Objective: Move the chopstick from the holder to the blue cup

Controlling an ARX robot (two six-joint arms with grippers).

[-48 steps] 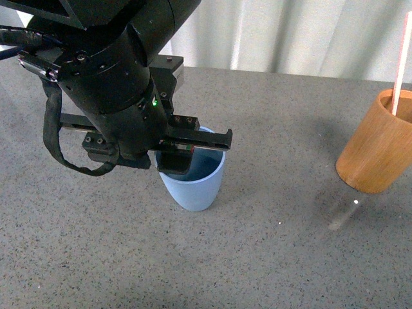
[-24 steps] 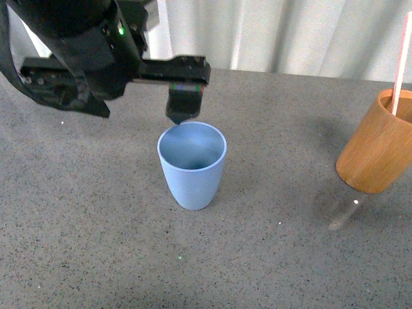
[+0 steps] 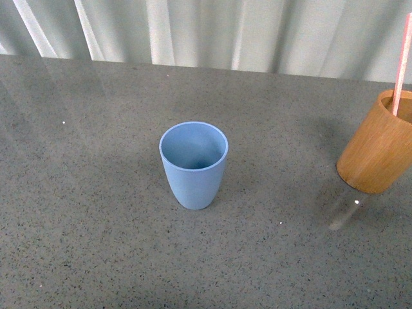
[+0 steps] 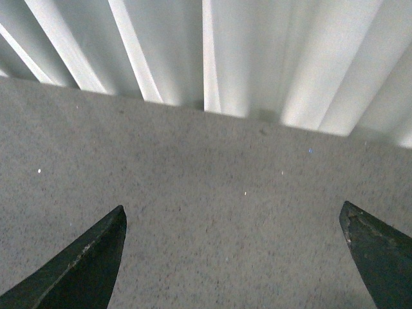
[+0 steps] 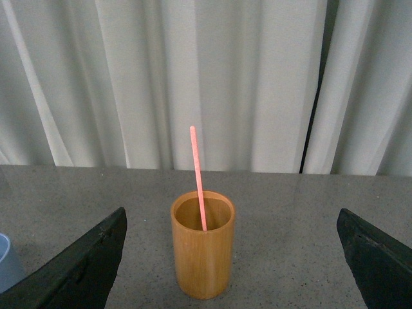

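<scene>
Blue cup [image 3: 193, 164] stands upright approx mid-table, well off the back edge, rim round and open to the top. Holder [image 3: 380, 145] sits far over on the robot's right side of the grey speckled table [image 3: 84, 212], a bit nearer the back edge than the cup and well apart from it.

Chopstick [image 3: 401, 64] is in the holder: lower end down inside, shaft leaning on the rim and sticking up well past it. Its top shows in the front view. A pale curtain [image 3: 257, 32] hangs along the back edge.

Left gripper [image 4: 232, 206]: jaws spread wide, only bare table btw the two dark fingertips [image 4: 84, 264], curtain beyond.

Right gripper [image 5: 232, 210]: jaws also wide apart, clamped on nothing. It faces the holder [image 5: 201, 257], which shows upright btw the fingertips [image 5: 77, 270] but farther off, no contact. Chopstick [image 5: 198, 180] rises pink out of it, tilted slightly. A sliver of the blue cup [image 5: 6, 261] shows at the picture's edge.
</scene>
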